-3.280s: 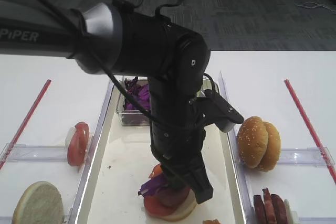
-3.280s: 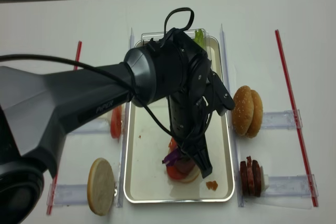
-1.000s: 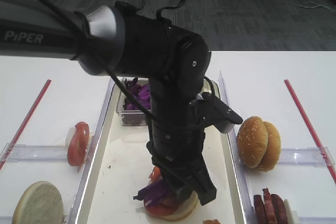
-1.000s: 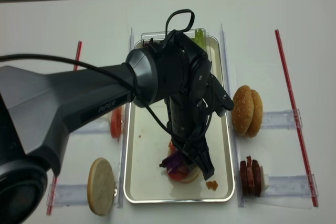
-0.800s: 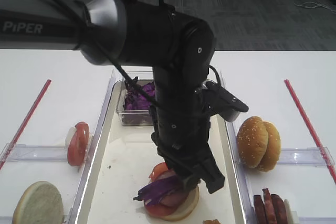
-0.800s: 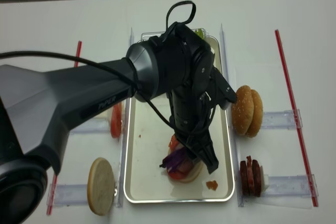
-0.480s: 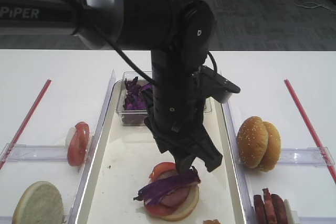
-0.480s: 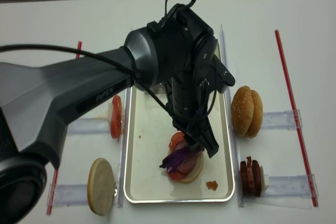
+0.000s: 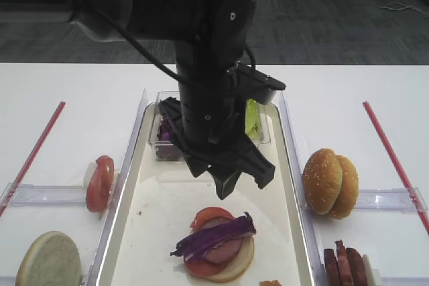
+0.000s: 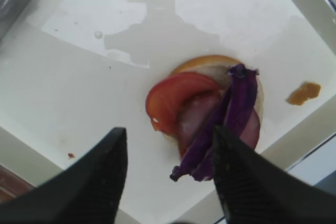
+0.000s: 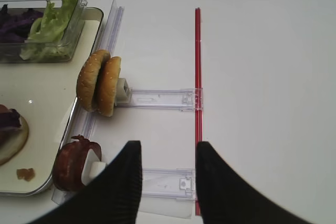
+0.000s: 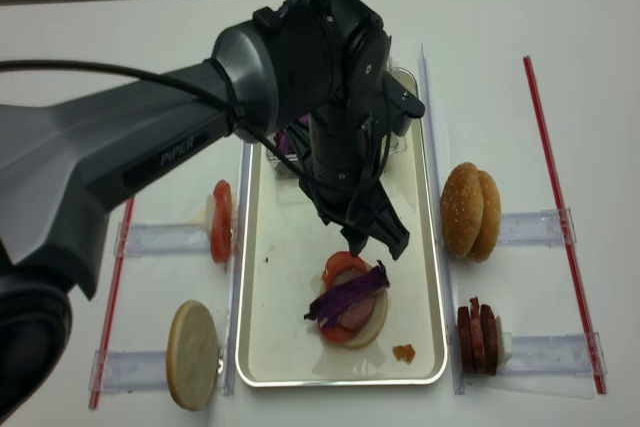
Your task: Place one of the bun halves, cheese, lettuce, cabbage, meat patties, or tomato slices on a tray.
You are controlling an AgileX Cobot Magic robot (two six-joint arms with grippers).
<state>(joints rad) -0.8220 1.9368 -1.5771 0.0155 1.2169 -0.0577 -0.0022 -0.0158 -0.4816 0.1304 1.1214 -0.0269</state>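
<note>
Partly open and holding nothing, the left gripper (image 9: 233,177) hangs above the tray (image 9: 127,209), its two dark fingers (image 10: 100,182) framing the stack below in the left wrist view. Directly beneath it the cabbage (image 9: 214,236) lies draped slantwise across a pink round meat slice (image 10: 197,121) and a tomato slice (image 10: 170,98), all resting on a pale bun half (image 9: 236,267) near the tray's front end; the strip touches neither finger, so it looks released and settled, its limp ends hanging a little over the stack's edge. That placement suggests a burger being layered from the bottom up, with the cabbage step judged complete. At the tray's far end a clear plastic tub (image 11: 68,40) holds more purple shreds and the lettuce (image 11: 50,24), close at hand for picking. Sesame bun halves (image 9: 330,183) stand on edge in a clear rack to the right, with dark meat patties (image 12: 478,337) in front of them, while tomato slices (image 9: 99,183) sit racked on the left. Parked off to the right over bare table, the right gripper (image 11: 165,179) has its jaws partly open on nothing.
</note>
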